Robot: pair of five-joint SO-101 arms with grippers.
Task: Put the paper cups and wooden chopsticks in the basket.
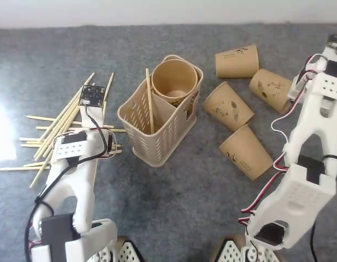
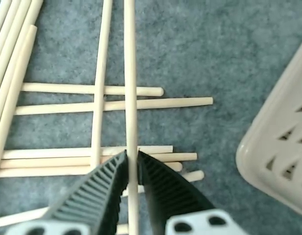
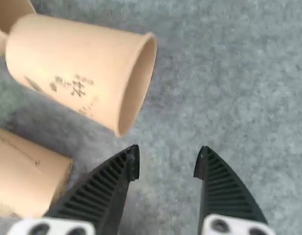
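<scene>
Four cups lie on their sides on the grey mat, clustered just right of the basket, while a fifth cup stands upright inside it. One chopstick stands on end in the basket beside that cup, its tip rising above the rim.

Left of the basket, the loose chopsticks lie scattered and crossed over one another on the mat. The left gripper sits over this pile, its jaws pressed together on a single stick that runs straight out from between the fingertips and crosses several others lying flat beneath it. Whether that stick is raised off the pile cannot be told. A corner of the basket appears close by in the left wrist view.

At the right side of the table, the right gripper hangs over bare mat with its jaws spread apart and nothing between them. A tipped cup lies just ahead of its fingertips, mouth facing sideways, with another beside it.
</scene>
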